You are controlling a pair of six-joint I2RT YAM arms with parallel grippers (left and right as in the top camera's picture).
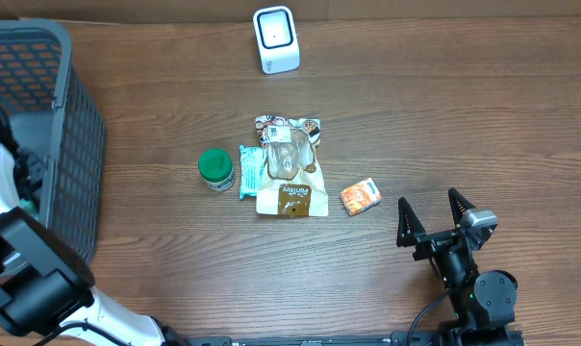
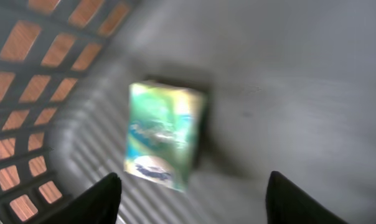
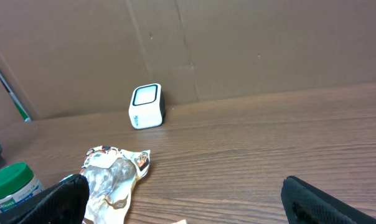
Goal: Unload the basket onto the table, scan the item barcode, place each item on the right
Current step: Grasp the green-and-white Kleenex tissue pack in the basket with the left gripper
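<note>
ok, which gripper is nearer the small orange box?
Right. The right gripper sits just right of the orange box, slightly nearer the robot. The left gripper is far off, inside the basket on the far left.

You see the white scanner [image 3: 145, 106] upright by the cardboard wall [image 3: 238, 43], with a crumpled bag [image 3: 116, 171] and green-lidded jar [image 3: 10, 185] nearer.

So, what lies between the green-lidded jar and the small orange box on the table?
In the overhead view, a teal packet and a snack pouch lie between the jar and the box.
</note>
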